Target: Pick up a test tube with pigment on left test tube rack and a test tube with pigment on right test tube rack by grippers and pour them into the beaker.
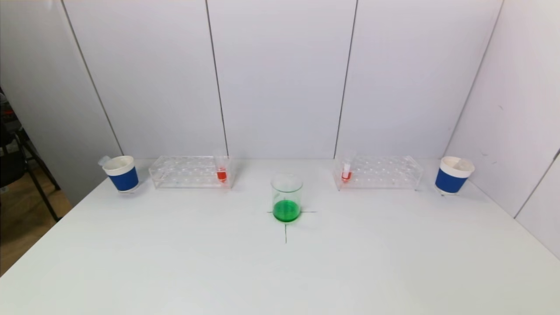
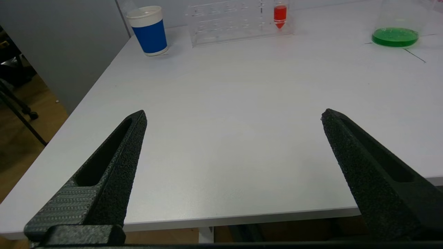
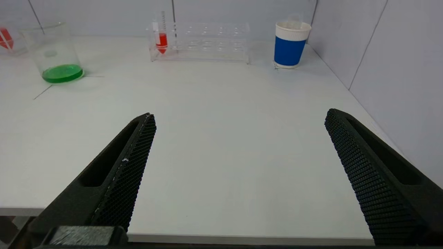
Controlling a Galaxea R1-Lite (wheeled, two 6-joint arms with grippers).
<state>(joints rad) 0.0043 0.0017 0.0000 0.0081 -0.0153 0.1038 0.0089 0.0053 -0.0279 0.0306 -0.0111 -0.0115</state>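
We find both arms parked at the near edge of the white table [image 1: 175,271], out of the head view. The left gripper [image 2: 233,116] hangs over the near left edge with its jaws spread wide and nothing between them; the right gripper [image 3: 238,116] hangs over the near right edge in the same state, jaws wide and empty. At the table's centre, on a marked cross, stands the beaker [image 1: 286,197], upright, with green liquid in its bottom. Toward the back wall, to the beaker's left, we see the left test tube rack [image 1: 190,172], clear, with the left test tube [image 1: 222,171] upright in its end nearest the beaker, red pigment in its tip. To the beaker's right sits the right test tube rack [image 1: 378,172], with the right test tube [image 1: 346,171] upright in its end nearest the beaker, also holding red pigment. A blue-and-white left cup [image 1: 121,173] stands beyond the left rack's outer end, and a matching right cup [image 1: 453,175] beyond the right rack's outer end.
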